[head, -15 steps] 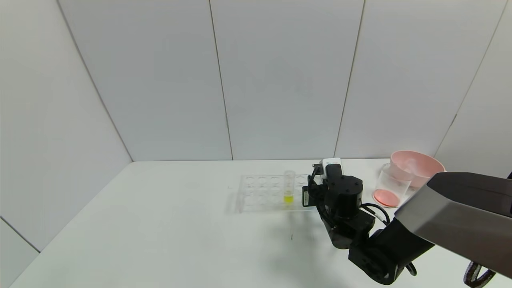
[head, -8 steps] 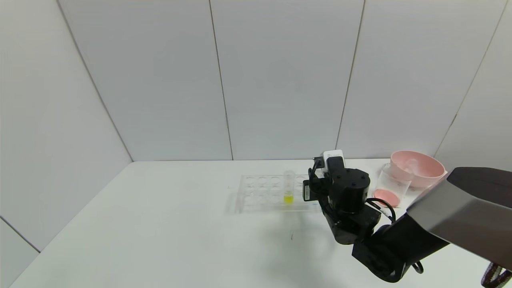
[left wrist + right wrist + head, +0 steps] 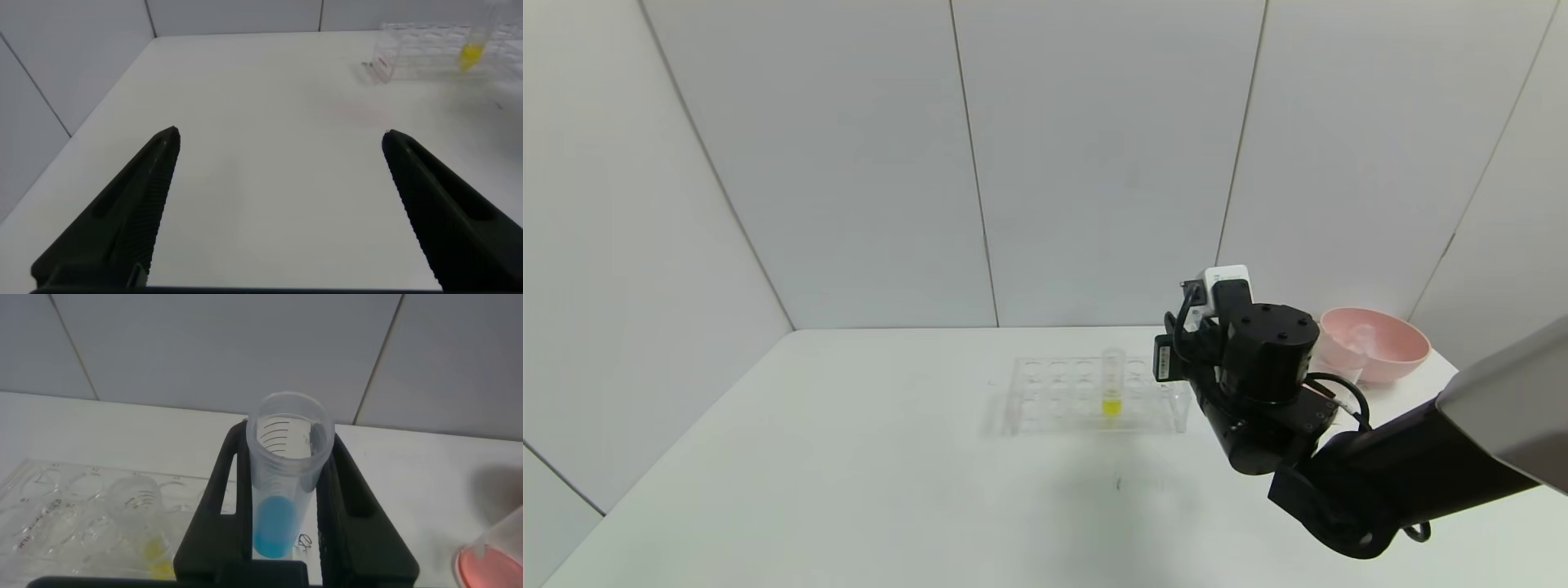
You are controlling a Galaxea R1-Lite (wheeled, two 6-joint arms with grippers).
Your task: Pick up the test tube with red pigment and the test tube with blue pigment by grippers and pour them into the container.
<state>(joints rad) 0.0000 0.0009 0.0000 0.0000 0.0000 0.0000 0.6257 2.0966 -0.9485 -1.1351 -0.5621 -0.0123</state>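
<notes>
The blue tube (image 3: 282, 486) stands upright, clamped in the right gripper (image 3: 286, 506) above the table (image 3: 849, 457), beyond the rack's (image 3: 1045, 400) right edge. The left gripper (image 3: 282, 208) gapes wide over bare tabletop.

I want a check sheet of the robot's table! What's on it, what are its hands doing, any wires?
Surface: white table, bare near the front.
Job's things: blue test tube held upright in the right gripper; beaker has red liquid at its bottom.
Clutter: clear rack with a yellow tube; pink bowl with an empty tube in it.
Grippers: right gripper shut on the tube; left gripper open above the table.
Cables: black cables on the right wrist.
Surroundings: grey wall panels.
</notes>
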